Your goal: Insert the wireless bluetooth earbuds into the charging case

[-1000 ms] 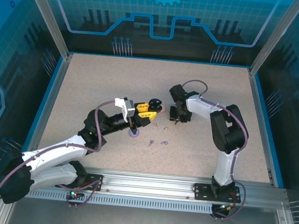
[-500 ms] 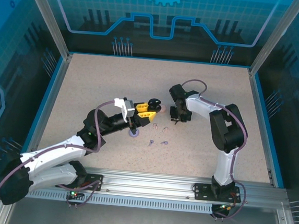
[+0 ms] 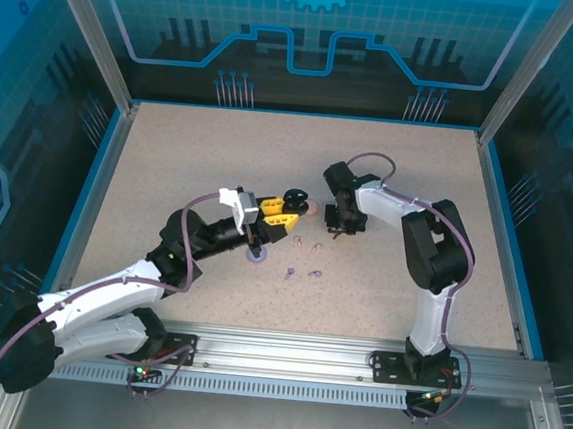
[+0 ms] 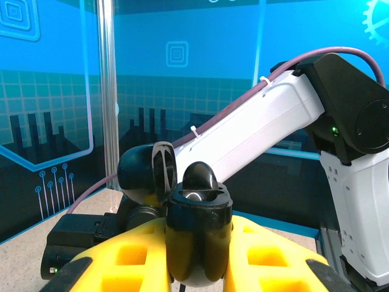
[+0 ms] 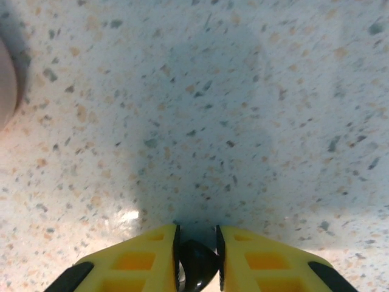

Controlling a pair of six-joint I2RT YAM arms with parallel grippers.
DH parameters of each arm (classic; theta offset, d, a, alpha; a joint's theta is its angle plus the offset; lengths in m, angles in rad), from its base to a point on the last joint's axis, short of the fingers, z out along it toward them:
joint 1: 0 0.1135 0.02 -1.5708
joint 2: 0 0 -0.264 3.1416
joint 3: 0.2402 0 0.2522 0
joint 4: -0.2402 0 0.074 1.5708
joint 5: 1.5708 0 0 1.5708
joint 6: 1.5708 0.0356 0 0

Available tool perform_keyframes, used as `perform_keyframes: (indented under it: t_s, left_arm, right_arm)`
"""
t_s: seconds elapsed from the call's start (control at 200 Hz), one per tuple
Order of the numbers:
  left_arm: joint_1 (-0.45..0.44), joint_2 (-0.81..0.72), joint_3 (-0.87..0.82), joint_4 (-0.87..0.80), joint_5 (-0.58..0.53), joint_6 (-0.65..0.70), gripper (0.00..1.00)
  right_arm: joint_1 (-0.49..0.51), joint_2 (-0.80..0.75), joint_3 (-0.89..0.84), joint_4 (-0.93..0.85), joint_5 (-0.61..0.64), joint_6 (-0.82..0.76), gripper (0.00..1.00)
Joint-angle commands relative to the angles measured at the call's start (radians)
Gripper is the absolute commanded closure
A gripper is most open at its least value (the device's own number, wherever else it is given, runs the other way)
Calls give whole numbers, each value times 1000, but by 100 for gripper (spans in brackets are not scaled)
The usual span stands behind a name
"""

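My left gripper point(image 4: 197, 246) is shut on the open black charging case point(image 4: 199, 234), held upright above the table with its lid point(image 4: 144, 173) swung back. One black earbud point(image 4: 200, 177) sits in the case. In the top view the left gripper point(image 3: 283, 212) holds this case point(image 3: 295, 199) mid-table, and the right gripper point(image 3: 340, 227) points down at the table just to its right. The right gripper point(image 5: 197, 242) is shut on the other black earbud point(image 5: 197, 266), low over the speckled tabletop. Two pink earbuds point(image 3: 307, 244) and two lilac earbuds point(image 3: 301, 273) lie loose on the table in front.
A lilac round case point(image 3: 256, 256) rests under the left wrist. A pink case point(image 3: 308, 211) lies between the two grippers, and its edge shows as a pink shape point(image 5: 6, 91) at the left of the right wrist view. Blue walls ring the table.
The right gripper's jaws have closed on the black earbud at the table. The left arm has held still with the case.
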Motion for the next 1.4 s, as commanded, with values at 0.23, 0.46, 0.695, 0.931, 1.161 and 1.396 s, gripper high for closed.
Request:
perform_keyframes:
  t_s: [0.23, 0.46, 0.695, 0.931, 1.161, 1.396]
  left_arm:
    - [-7, -19, -13, 5, -22, 24, 97]
    - [-7, -12, -7, 5, -19, 24, 97]
    - [-7, -18, -3, -8, -22, 31, 97]
    - [-6, -17, -5, -11, -23, 31, 97]
    - [-6, -18, -7, -12, -24, 32, 97]
    - [-7, -21, -11, -13, -25, 31, 97]
  right_arm:
    - [45, -35, 14, -129, 43, -165, 73]
    - [47, -23, -18, -122, 36, -182, 73]
    - [50, -40, -36, -122, 31, -167, 63]
    - [60, -44, -54, -141, 57, -161, 57]
    - [60, -72, -72, -131, 36, -163, 57]
    - [60, -66, -8, -167, 11, -155, 59]
